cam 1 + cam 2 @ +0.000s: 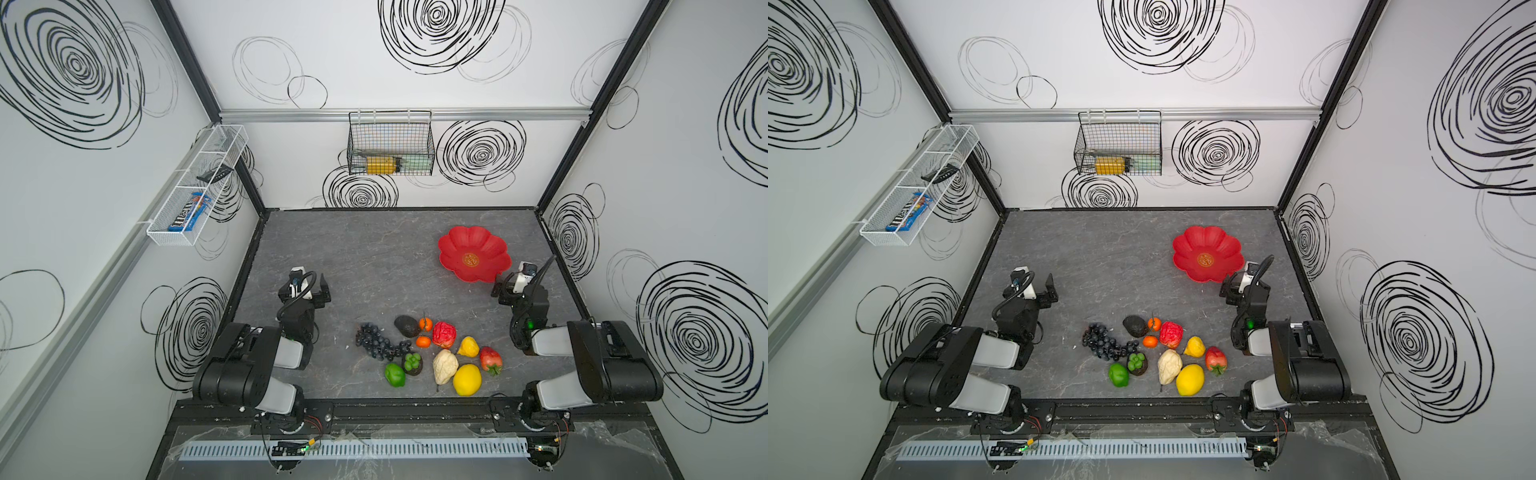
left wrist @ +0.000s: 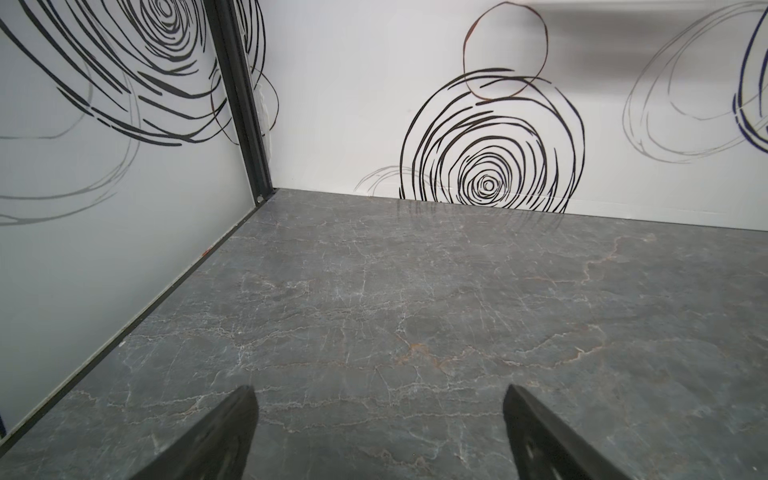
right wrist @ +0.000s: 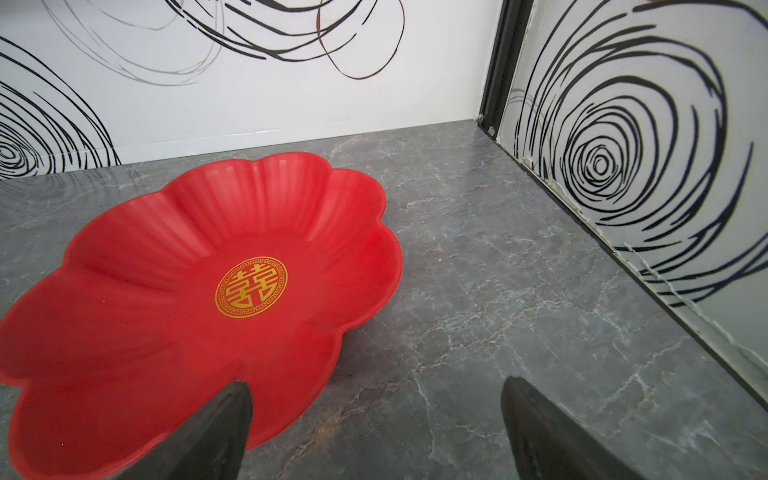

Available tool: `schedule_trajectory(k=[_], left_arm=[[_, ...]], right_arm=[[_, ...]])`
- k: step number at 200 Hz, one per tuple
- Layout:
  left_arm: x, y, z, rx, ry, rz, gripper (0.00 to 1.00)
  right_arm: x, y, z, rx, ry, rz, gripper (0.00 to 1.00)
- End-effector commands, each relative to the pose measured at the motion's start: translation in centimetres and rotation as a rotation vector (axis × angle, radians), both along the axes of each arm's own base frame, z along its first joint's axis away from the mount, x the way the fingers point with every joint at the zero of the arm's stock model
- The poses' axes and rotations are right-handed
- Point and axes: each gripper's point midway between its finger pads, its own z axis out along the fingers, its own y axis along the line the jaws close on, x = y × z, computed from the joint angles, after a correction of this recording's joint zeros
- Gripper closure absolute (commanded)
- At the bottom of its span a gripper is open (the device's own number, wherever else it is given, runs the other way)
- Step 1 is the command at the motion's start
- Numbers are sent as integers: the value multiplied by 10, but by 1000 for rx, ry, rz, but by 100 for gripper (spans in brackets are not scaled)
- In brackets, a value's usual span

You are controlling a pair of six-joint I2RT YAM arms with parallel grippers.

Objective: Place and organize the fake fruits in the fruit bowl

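The task is only just beginning. The shallow glossy red flower-shaped fruit bowl (image 1: 486, 245) is sitting empty toward the far right of the grey marbled worktop (image 1: 353, 257). All the plastic fake fruits are lying in a loose cluster near the front edge, well apart from it. Among them are the dark grape bunch (image 1: 376, 341), black avocado (image 1: 407, 326), yellow lemon (image 1: 467, 379), cream lumpy fruit (image 1: 444, 366) and red strawberry (image 1: 491, 360). Every piece is waiting to be carried over and arranged.

The left pincer (image 2: 380, 395) is hanging wide open over bare worktop, gripping nothing. The right pincer (image 3: 376, 386) is gaping just as wide, empty, hovering at the bowl's near rim.

The bowl's round gold emblem (image 3: 251, 287) is showing a double-happiness character. The blue candy packet (image 1: 189, 214) in the white wire basket (image 1: 174, 241) is reading "m&m's". The yellow-labelled bottle (image 1: 380, 165) in the black wire basket (image 1: 357, 137) is showing nothing legible.
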Motion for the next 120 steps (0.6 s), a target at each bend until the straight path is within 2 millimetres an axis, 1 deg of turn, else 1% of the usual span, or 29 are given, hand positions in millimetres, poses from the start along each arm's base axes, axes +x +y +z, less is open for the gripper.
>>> schedule_trajectory(k=[1,14,27,43,52,61,66,70,84,89,96,106,115,120], left_arm=[[7,0,34,-2,-132,-22,4],[6,-1,33,-1,-133,-29,4],[2,-11,36,15,-150,-89,4],[-7,-23,45,52,-186,-135,4],[-13,-25,53,73,-205,-120,4],[-16,-26,58,90,-207,-99,4],[-18,-27,65,98,-218,-86,4],[-19,-28,67,104,-216,-77,4],[-23,-29,75,106,-209,-34,4],[-25,-30,79,96,-212,-19,4],[-28,-32,85,70,-225,-6,4],[-31,-37,94,25,-242,3,4],[-33,-42,104,-29,-261,2,4],[-32,-46,106,-54,-252,-5,4]], right_arm=[[10,0,21,-18,-80,-4,3],[10,0,22,-20,-84,-5,3],[8,2,24,-25,-89,7,3],[5,9,31,-41,-109,39,3],[2,12,36,-53,-121,44,3],[-1,13,45,-63,-135,38,3],[-1,13,50,-64,-146,33,3],[-3,14,50,-65,-134,35,3],[-4,19,66,-72,-140,52,3],[-5,21,75,-66,-156,51,3],[-5,24,87,-45,-177,57,3],[-7,29,100,-5,-195,70,3],[-7,30,112,39,-207,68,3],[-8,28,118,71,-212,53,3]])
